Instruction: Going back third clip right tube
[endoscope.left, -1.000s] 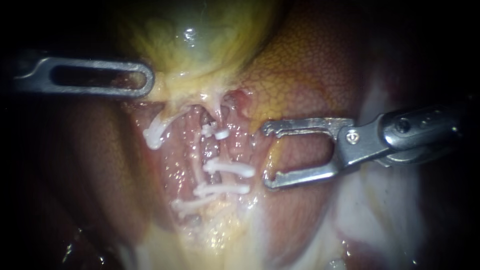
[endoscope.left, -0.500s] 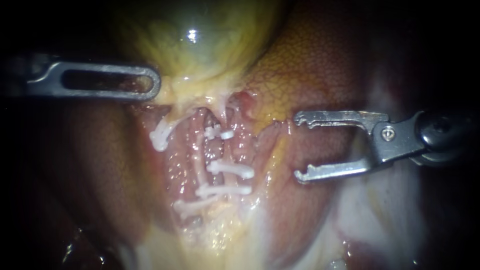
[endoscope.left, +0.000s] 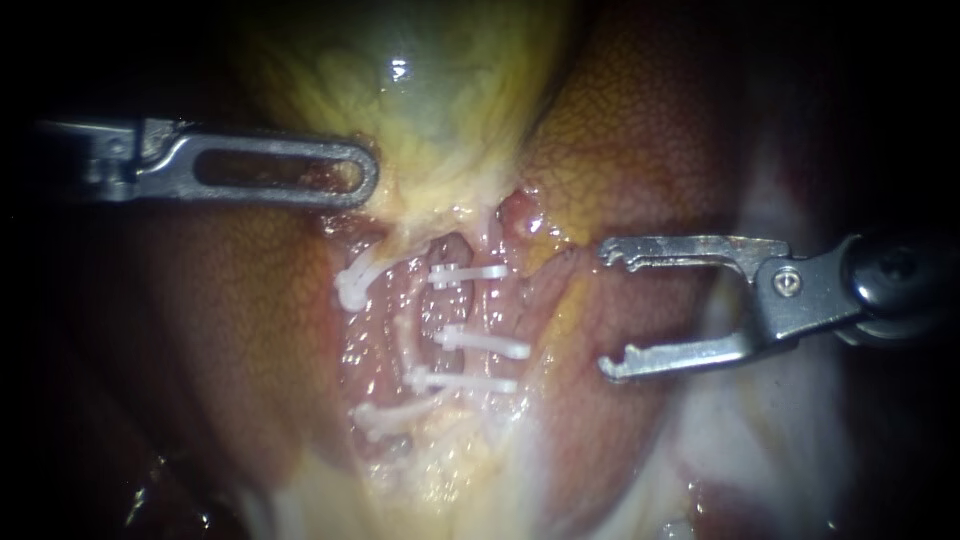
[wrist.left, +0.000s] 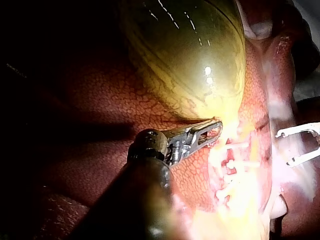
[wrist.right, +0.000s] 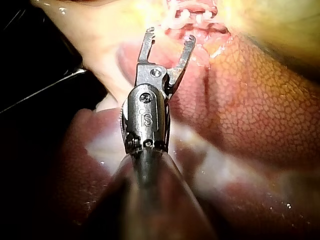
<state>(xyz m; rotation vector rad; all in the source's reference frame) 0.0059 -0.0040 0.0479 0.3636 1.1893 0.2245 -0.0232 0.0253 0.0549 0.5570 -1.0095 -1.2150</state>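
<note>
1. The right instrument (endoscope.left: 606, 310) holds its two notched jaws spread wide and released. Nothing sits between them, and they hang over the liver (endoscope.left: 640, 150).
2. Ahead of its jaw tips, and a little apart from them, three white clips lie in a column, each set crosswise. The top clip (endoscope.left: 468, 272) is nearly level with the upper jaw. The middle clip (endoscope.left: 485, 343) and the lowest clip (endoscope.left: 465, 382) are nearer the lower jaw.
3. Each of these clips is a slender, straight white bar, closed and wet with glare. The tube they cross is too pale and glistening to trace.
4. Beyond the column, farther from the right instrument, lie a curved clip (endoscope.left: 355, 285) and a far clip (endoscope.left: 385, 415).
5. The left instrument (endoscope.left: 366, 180) shows a long slotted tip. It rests against yellowish tissue at the lower end of the gallbladder (endoscope.left: 420, 90), beyond the top clip. Whether it grips that tissue cannot be told.
6. In the right wrist view the clips sit just ahead of the open jaws, not touching them.
</note>
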